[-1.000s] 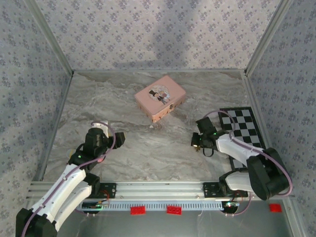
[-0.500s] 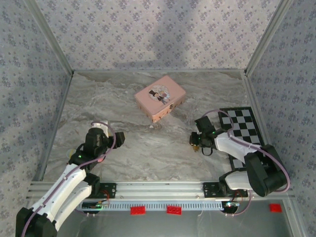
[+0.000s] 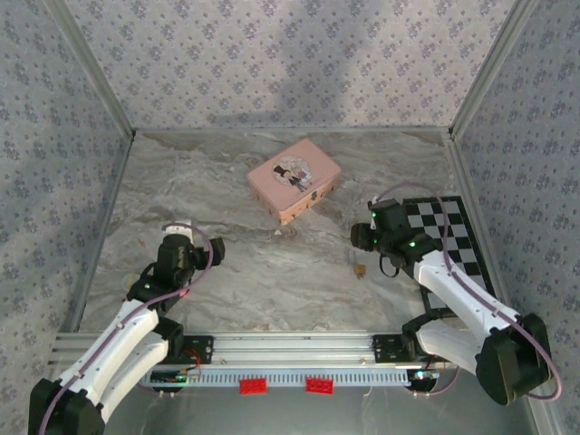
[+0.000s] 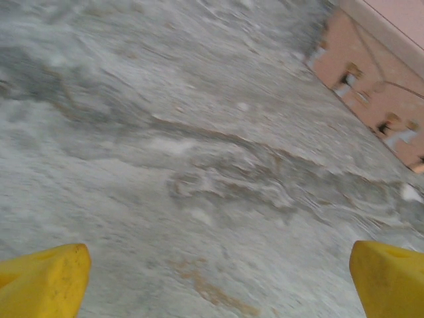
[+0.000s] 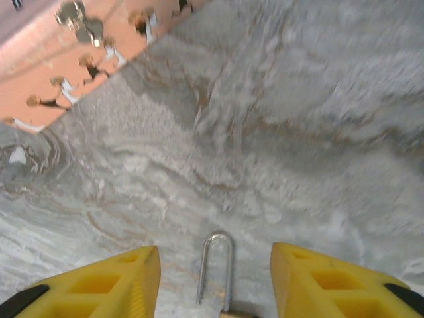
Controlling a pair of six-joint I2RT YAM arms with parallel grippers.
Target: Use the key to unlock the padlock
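Two yellow fingers (image 5: 112, 281) of your right gripper (image 5: 214, 250) stand apart, empty, flanking the shackle (image 5: 217, 234) of the padlock (image 3: 360, 269), which lies flat on the marble table (image 3: 272, 281). Draw back and leave the lock lying there. Your left gripper (image 4: 217, 258) gapes empty too.

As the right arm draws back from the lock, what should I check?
1. padlock found: ok, lying on the table just ahead of the right arm.
2. shackle centred between the right jaws: ok, released.
3. right gripper jaws open: ok.
4. left gripper jaws open, empty: ok.
5. key found: cannot tell.
6. pink box out of the way: ok, set apart farther back.
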